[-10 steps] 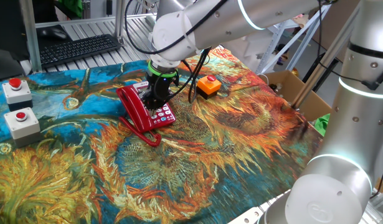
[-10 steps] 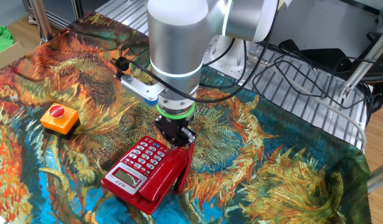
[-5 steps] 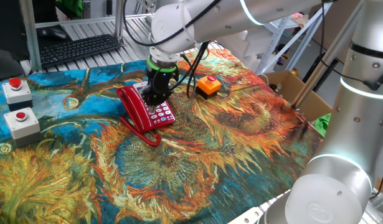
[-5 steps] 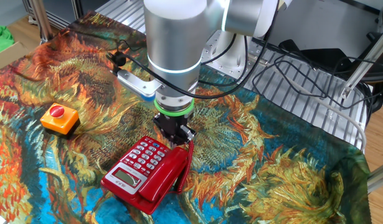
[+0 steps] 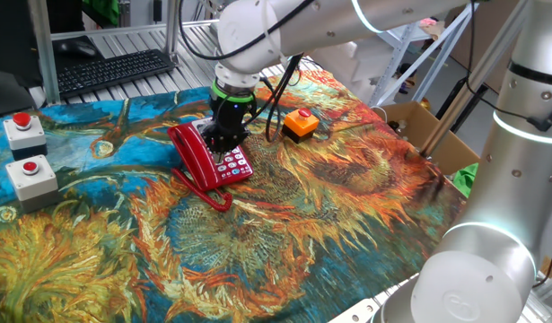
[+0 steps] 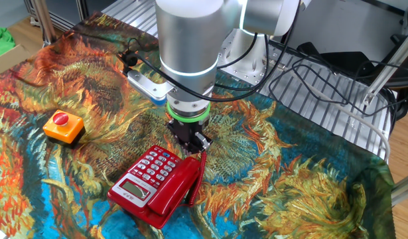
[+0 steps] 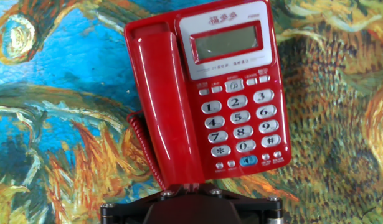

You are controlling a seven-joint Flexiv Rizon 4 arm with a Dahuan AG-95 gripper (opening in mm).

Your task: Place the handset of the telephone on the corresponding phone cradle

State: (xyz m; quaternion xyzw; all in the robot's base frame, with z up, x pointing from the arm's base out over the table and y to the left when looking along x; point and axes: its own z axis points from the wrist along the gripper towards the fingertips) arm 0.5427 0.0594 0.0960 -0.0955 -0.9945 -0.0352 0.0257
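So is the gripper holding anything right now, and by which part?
Nothing is held. The handset lies in the phone cradle, and the gripper sits above the telephone's near end; whether its jaws are open is unclear.

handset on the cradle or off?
On. The handset lies flat in the phone cradle along the telephone's keypad-free side, lengthwise, nothing gripping it; the gripper is above the phone's near end.

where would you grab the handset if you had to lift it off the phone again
Grip the handset across its narrow width near mid-length, coming straight down from above. It lies flat in the phone cradle beside the keypad, a long slim bar with rounded ends, so the straight middle probably gives the fingers the most even hold. Its glossy plastic may slip. The coiled cord sits on its outer side, so keep clear.
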